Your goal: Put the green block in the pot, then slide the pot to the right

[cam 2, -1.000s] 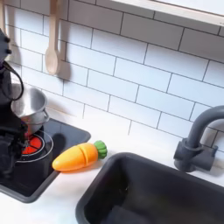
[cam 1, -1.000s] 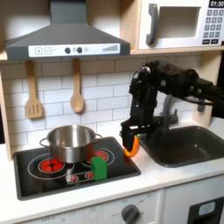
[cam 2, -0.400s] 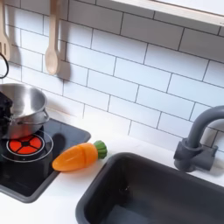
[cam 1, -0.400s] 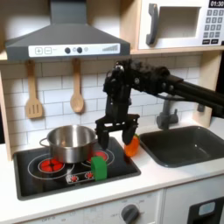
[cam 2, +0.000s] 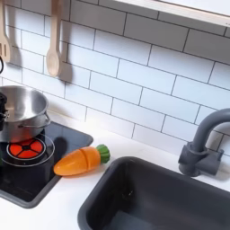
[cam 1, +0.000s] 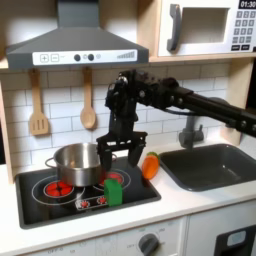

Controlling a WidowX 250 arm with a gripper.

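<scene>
In the first exterior view, the small green block [cam 1: 114,189] stands upright on the black stovetop [cam 1: 60,202], just in front of and to the right of the shiny silver pot [cam 1: 80,162]. My gripper [cam 1: 118,163] hangs directly above the block, open, fingers spread, nothing between them. Its left finger is close to the pot's right wall. In the second exterior view the pot [cam 2: 23,108] sits at the left edge on the stovetop [cam 2: 36,175].
An orange carrot toy [cam 1: 150,166] [cam 2: 79,160] lies between the stove and the dark sink basin [cam 1: 215,166] [cam 2: 126,193]. A faucet [cam 2: 202,144] stands behind the sink. A wooden spatula [cam 1: 38,104] and spoon [cam 1: 88,102] hang on the tiled wall.
My arm has swung left in the first exterior view, from over the carrot beside the sink to directly above the green block. The pot, block and carrot have not moved.
</scene>
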